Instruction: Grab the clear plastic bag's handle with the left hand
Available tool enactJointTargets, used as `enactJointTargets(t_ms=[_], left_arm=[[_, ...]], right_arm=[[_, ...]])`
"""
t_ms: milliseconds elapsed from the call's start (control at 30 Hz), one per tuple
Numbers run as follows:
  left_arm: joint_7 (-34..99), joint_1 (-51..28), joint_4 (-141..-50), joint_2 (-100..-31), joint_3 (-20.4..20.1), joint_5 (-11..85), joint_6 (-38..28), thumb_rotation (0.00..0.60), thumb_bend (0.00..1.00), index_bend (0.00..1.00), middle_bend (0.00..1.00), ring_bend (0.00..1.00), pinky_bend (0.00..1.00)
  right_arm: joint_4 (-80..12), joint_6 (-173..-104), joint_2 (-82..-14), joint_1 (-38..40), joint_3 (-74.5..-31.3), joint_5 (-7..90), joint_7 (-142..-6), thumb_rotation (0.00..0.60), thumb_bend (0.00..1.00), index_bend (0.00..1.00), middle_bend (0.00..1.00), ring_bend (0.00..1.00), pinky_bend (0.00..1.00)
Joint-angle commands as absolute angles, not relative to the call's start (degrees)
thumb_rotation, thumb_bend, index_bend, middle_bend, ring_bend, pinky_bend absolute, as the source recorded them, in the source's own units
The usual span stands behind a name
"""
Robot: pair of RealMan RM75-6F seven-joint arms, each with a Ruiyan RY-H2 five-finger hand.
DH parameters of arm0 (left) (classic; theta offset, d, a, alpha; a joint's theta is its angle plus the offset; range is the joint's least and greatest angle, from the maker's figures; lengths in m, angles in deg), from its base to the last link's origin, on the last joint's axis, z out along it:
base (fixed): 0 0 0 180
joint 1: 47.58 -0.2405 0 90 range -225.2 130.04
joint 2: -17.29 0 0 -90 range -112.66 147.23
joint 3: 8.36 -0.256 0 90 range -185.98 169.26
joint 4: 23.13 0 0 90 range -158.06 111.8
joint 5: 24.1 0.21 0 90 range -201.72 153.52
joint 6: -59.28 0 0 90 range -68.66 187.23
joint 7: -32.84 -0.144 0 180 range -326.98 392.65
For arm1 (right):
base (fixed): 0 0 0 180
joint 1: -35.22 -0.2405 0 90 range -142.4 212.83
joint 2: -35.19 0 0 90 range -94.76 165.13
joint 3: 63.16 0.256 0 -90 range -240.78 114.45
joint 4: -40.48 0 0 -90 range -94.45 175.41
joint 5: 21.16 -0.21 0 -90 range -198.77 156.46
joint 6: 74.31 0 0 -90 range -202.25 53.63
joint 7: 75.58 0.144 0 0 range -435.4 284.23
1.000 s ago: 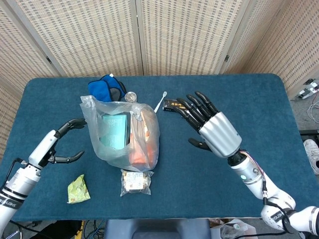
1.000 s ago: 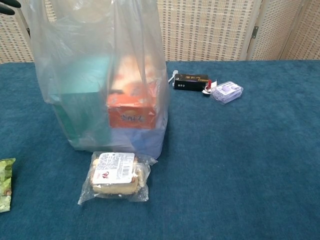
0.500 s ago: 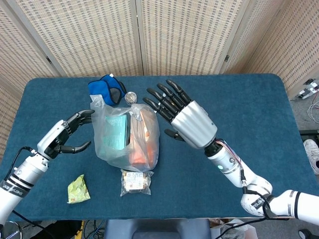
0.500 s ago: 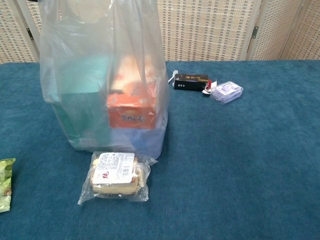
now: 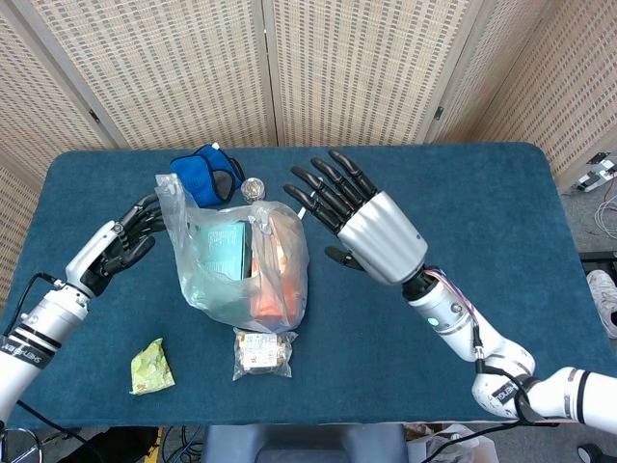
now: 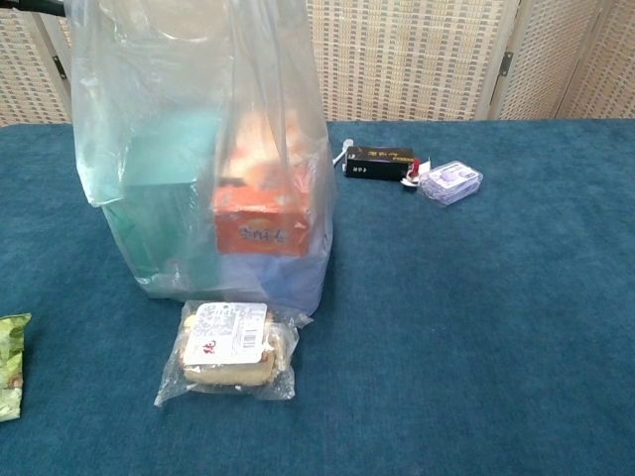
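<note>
The clear plastic bag (image 5: 246,265) stands mid-table holding a teal box (image 5: 220,253) and an orange box (image 5: 272,275); the chest view shows the bag (image 6: 198,169) too. Its left handle (image 5: 170,196) is pulled up and to the left. My left hand (image 5: 120,246) sits at that handle with its fingers open. A dark fingertip (image 6: 30,5) meets the bag's top edge in the chest view. My right hand (image 5: 371,224) hovers just right of the bag's top, fingers spread, holding nothing.
A wrapped snack (image 5: 262,352) lies in front of the bag and a green packet (image 5: 151,367) at the front left. Behind the bag are a blue pouch (image 5: 204,172) and a silver ball (image 5: 253,188). A black box (image 6: 377,159) and a small clear case (image 6: 449,182) lie to the right.
My left hand's fingers have opened a little at the bag's left handle. The right hand came in from the right to beside the bag's top and stays spread.
</note>
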State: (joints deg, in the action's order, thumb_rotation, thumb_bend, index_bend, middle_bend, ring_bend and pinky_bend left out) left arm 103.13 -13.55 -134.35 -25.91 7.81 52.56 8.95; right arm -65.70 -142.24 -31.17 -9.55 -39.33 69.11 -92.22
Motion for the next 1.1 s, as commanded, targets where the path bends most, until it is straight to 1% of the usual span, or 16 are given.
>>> enactJointTargets(t_ms=[33,100,167,233,333,400,633,867,1100], left_arm=[[103.45,-13.79,-134.7,-25.39,7.93,52.17,9.59,0.243,0.25,0.0,0.14,0.17,0.11],[105.38,-13.44,-135.03,-24.98,8.29,52.35,10.89,0.236,0.25,0.0,0.14,0.17,0.11],[106.17,-12.96,-135.26,-24.62,8.53,52.63,12.11,0.214,0.25,0.0,0.14,0.17,0.11],[106.06,-13.05,-135.5,-24.37,8.58,52.81,12.28,0.169,0.25,0.0,0.14,0.17,0.11],[103.99,-14.26,-136.13,-23.94,8.31,52.39,10.71,0.081,0.25,0.0,0.13,0.17,0.11],[103.92,-14.9,-137.19,-23.57,8.09,52.24,10.5,0.054,0.25,0.0,0.13,0.17,0.11],[110.76,-13.67,-136.98,-23.39,8.8,54.95,13.94,0.052,0.25,0.01,0.13,0.17,0.11],[116.34,-10.55,-134.66,-25.47,9.85,56.43,17.27,0.051,0.25,0.07,0.14,0.19,0.11],[121.27,-8.77,-133.45,-27.03,11.6,53.81,18.9,0.05,0.25,0.13,0.2,0.25,0.18]], right_arm=[[-65.51,-142.52,-30.98,-9.62,-39.6,69.29,-92.09,0.6,0.08,0.0,0.06,0.0,0.01],[-65.31,-142.72,-30.98,-9.73,-39.75,69.15,-91.82,0.6,0.08,0.0,0.06,0.0,0.01],[-65.24,-142.79,-31.0,-9.88,-39.88,69.02,-91.61,0.6,0.08,0.0,0.06,0.0,0.01],[-65.33,-143.05,-30.96,-9.99,-40.01,69.11,-91.59,0.6,0.08,0.0,0.06,0.0,0.01],[-65.62,-143.51,-30.57,-9.86,-40.37,69.43,-91.77,0.6,0.08,0.0,0.06,0.0,0.01],[-65.65,-143.81,-30.26,-9.73,-40.55,69.47,-91.67,0.6,0.08,0.0,0.06,0.0,0.01],[-65.36,-144.53,-30.27,-9.78,-41.0,69.36,-90.84,0.6,0.08,0.0,0.06,0.0,0.01],[-64.85,-144.27,-31.13,-10.91,-40.9,68.73,-90.69,0.6,0.08,0.0,0.06,0.0,0.01],[-64.65,-144.44,-31.5,-11.48,-41.04,68.62,-90.74,0.6,0.08,0.0,0.06,0.0,0.01]])
